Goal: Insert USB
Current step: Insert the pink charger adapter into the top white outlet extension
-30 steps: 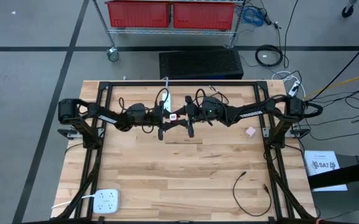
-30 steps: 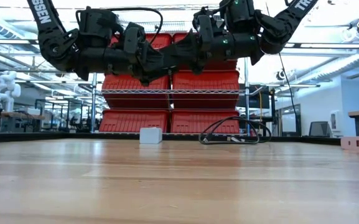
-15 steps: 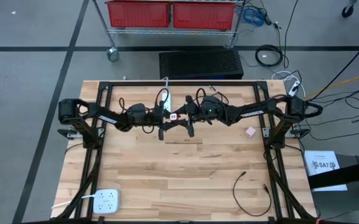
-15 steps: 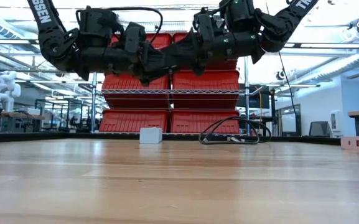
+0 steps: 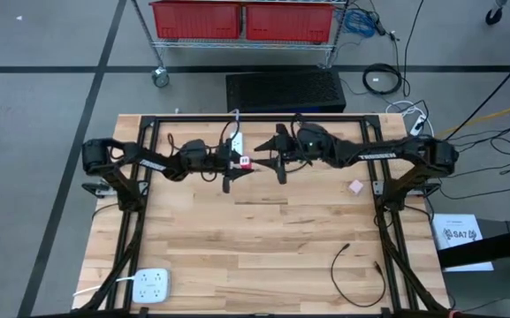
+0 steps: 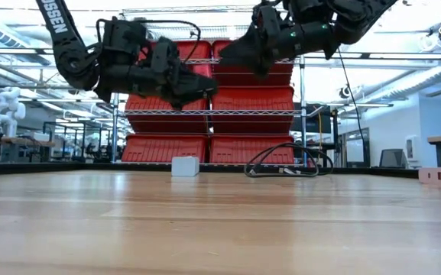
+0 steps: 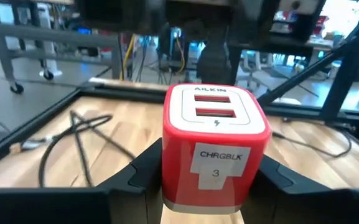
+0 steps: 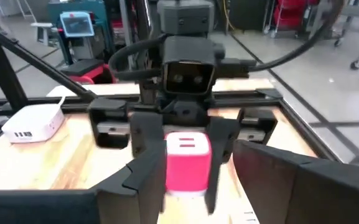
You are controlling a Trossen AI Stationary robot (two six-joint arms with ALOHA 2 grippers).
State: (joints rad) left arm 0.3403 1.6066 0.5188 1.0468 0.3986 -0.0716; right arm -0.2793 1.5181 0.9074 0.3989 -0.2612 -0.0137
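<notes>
red and white, the usb charger block sits clamped between the left gripper's fingers, held up off the table near its far edge, its two ports turned upward. a second ago the right gripper was pressed in close to the block; now it has drawn back and risen, and its jaws have spread apart with nothing visible between them. i judge that the meeting at the ports is over for now, yet both slots on the block's face look bare, so the plug does not appear to be seated.

by count: one red charger in hand; one white charger lying on the wood beside the left arm; one white power strip at the near left corner; one loose black cable near the right front; one small pink block by the right arm's base; two arms.
</notes>
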